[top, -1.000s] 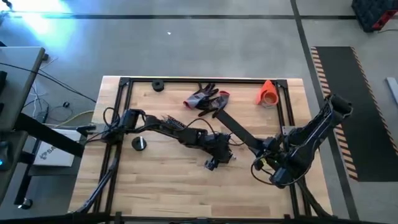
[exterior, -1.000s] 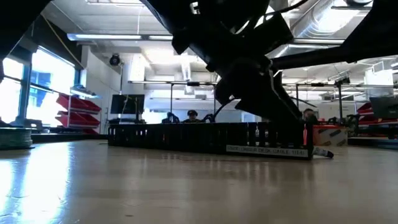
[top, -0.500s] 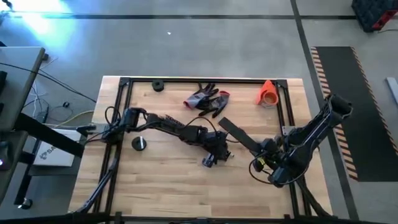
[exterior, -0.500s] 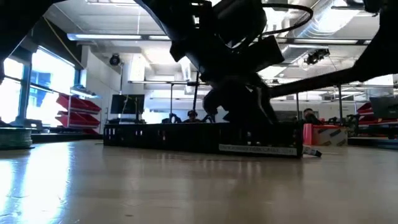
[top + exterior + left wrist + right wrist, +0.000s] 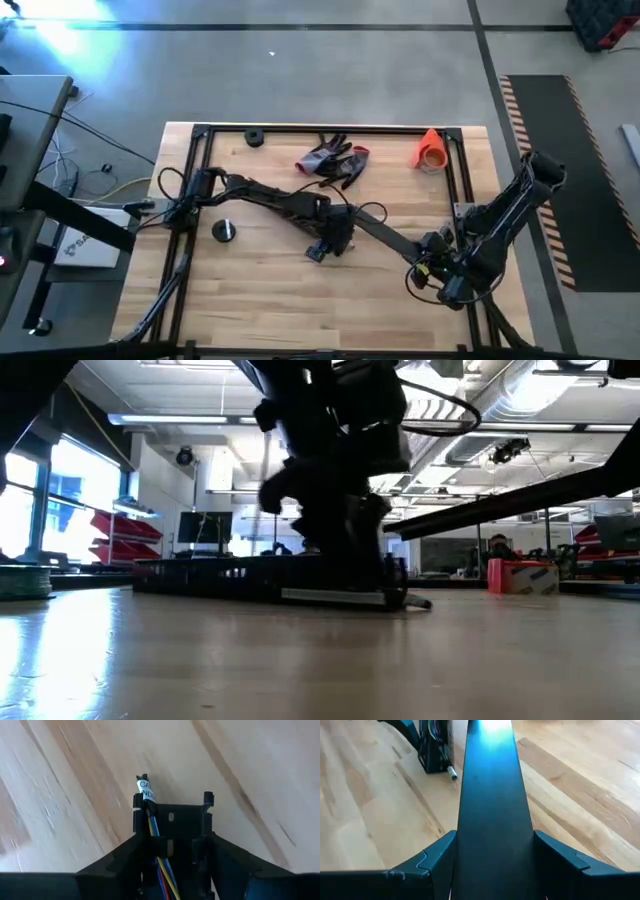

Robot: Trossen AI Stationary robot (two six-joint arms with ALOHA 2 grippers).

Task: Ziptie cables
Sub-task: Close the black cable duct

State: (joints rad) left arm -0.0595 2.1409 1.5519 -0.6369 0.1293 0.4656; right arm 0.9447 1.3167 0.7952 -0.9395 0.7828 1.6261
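Cables (image 5: 159, 865), coloured strands, run inside the black slotted strip (image 5: 385, 237) between my left gripper (image 5: 172, 845) fingers, which clamp that end mid-table. My right gripper (image 5: 490, 870) is clamped on a separate smooth, flat black strip near the table's right edge.

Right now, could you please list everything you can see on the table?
slotted strip: one, black, lying slantwise across the middle of the table, held at one end
flat strip: one, black, smooth, held at one end
wires: a few, blue, yellow and red, running inside one end of the strip, with a white label
gloves: a pair, grey and red, far edge, middle
cone: one, orange, far right corner
ring: one, black, far left
knob: one, black with a pale top, left side
table: one, pale wood with a black frame
left gripper: shut on the wired end of the strip
right gripper: shut on one end of the flat strip
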